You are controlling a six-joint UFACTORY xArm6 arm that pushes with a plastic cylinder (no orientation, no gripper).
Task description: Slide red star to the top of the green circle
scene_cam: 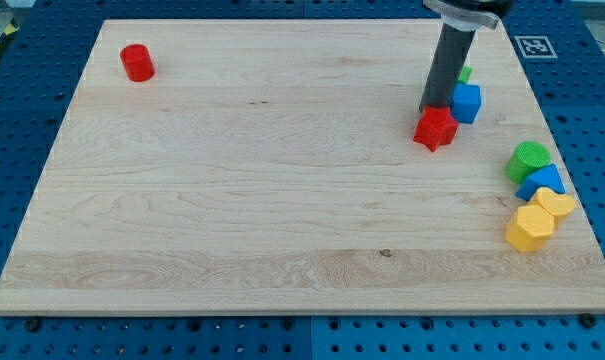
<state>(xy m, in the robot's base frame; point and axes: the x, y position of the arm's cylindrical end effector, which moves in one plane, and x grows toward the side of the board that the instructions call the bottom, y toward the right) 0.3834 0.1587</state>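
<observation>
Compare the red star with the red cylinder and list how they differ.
Shape: the red star has pointed lobes; the red cylinder is round.
Place: the red star lies toward the view's right; the red cylinder sits near the view's top left corner.
Company: the red star has my tip at its top edge and a blue cube close by; the red cylinder stands alone.
Both are red.

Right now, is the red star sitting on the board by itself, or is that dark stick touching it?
Touching, as far as the view shows: my tip meets the red star at its upper edge. The blue cube sits close on its right.
</observation>
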